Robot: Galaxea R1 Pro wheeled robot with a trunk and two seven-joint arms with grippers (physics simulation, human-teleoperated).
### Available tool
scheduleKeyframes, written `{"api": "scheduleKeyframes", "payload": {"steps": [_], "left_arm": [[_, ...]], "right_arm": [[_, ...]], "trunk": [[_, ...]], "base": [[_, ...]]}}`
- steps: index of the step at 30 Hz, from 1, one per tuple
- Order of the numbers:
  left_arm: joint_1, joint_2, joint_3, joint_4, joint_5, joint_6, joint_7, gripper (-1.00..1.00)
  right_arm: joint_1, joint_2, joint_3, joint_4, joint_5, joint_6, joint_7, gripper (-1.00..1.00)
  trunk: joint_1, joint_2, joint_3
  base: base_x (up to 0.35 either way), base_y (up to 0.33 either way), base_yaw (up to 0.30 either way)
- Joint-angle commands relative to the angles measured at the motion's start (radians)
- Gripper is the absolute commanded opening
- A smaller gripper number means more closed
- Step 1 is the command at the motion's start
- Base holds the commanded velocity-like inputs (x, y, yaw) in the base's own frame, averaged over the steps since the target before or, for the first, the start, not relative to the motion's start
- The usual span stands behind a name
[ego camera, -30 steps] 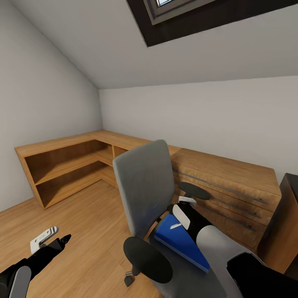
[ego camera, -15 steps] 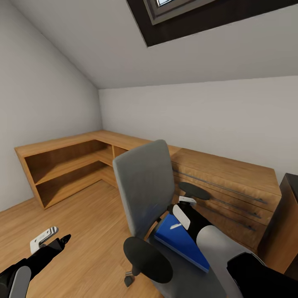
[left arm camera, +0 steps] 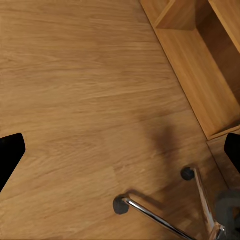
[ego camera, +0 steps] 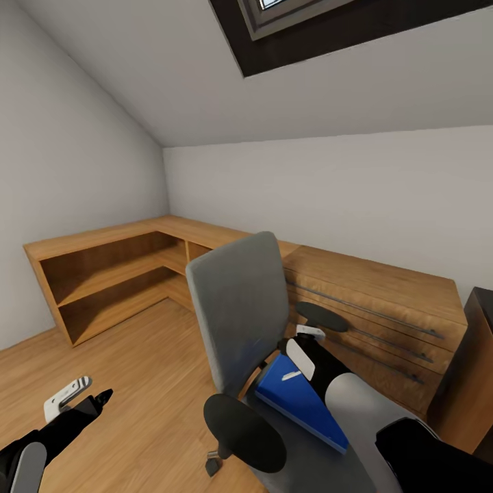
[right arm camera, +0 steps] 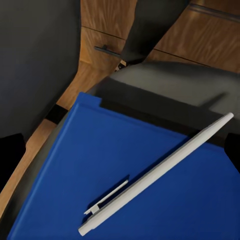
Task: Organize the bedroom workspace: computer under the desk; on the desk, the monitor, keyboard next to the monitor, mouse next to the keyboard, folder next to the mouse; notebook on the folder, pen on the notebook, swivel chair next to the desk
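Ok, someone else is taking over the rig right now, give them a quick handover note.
Left gripper: jaws open, empty, high above the wood floor.
Right gripper: jaws open, just above the pen, nothing gripped.
The pen lies on the blue folder, which sits on the swivel chair seat.
Done: nothing visible yet.
Left: take the pen and folder to the desk, whose dark edge shows at far right, then the rest.

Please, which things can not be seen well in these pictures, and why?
- Folder: head view, the right arm covers part of it; right wrist view, cut by the picture edge.
- Right gripper: head view, too small to judge how the jaws stand.
- Swivel chair: head view, its seat is partly under the arm; the base is cut off.
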Motion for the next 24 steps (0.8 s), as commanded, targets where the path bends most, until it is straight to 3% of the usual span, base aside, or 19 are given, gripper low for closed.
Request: {"api": "scheduleKeyframes", "payload": {"steps": [1,8,24], "left_arm": [[-0.001,0.0,0.001,-0.001,0.011,0.005,0.009,1.0],[-0.001,0.0,0.003,-0.002,0.013,0.004,0.007,1.0],[-0.001,0.0,0.004,-0.003,0.014,0.003,0.005,1.0]], "right_arm": [[-0.001,-0.002,0.008,-0.001,-0.008,0.005,-0.008,1.0],[-0.001,-0.006,0.01,-0.001,-0.008,0.005,-0.004,1.0],[-0.001,-0.006,0.01,-0.001,-0.008,0.005,-0.003,1.0]], "trunk": [[0.0,-0.001,-0.001],[0.0,-0.001,-0.001],[0.061,-0.113,-0.051]], "base": [[0.0,0.0,0.0],[0.0,0.0,0.0],[0.0,0.0,0.0]]}}
